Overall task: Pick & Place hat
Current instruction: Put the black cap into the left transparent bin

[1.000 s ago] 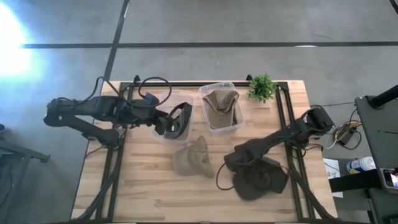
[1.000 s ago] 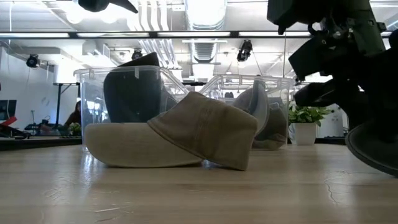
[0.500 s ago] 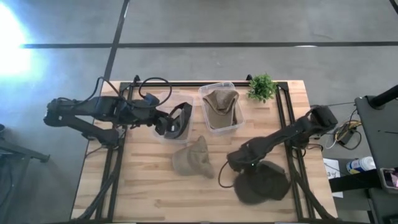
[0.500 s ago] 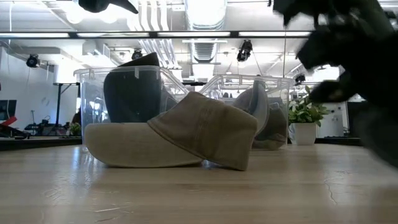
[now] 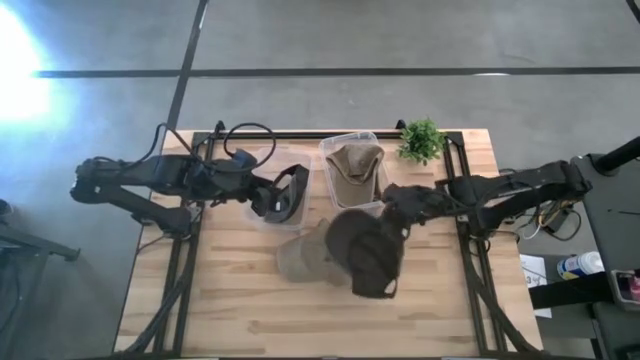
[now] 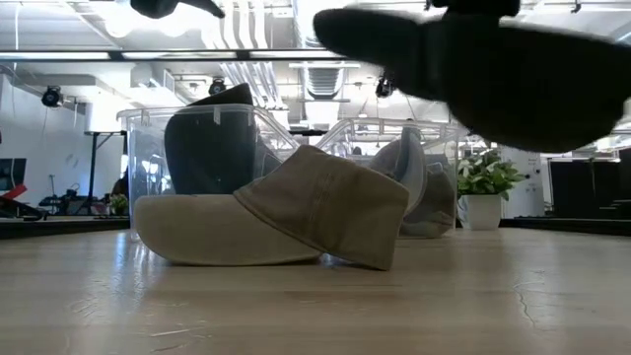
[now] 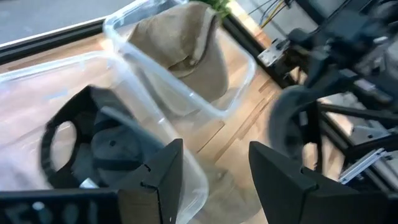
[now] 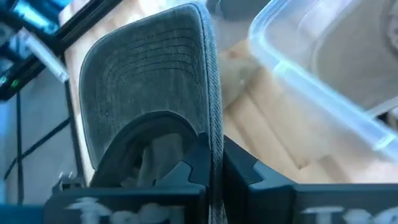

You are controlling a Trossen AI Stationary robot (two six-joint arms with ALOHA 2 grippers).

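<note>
Dark hat (image 5: 364, 252) now airborne beside the bins, brim pinched in right hand (image 5: 397, 207).

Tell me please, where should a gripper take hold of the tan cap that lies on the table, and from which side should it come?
The tan cap lies crown up beside the clear bins, and its flat brim rests against the wood. A gripper would probably do best to come from above and pinch the soft raised crown, because the fingers cannot easily get under the brim.
</note>
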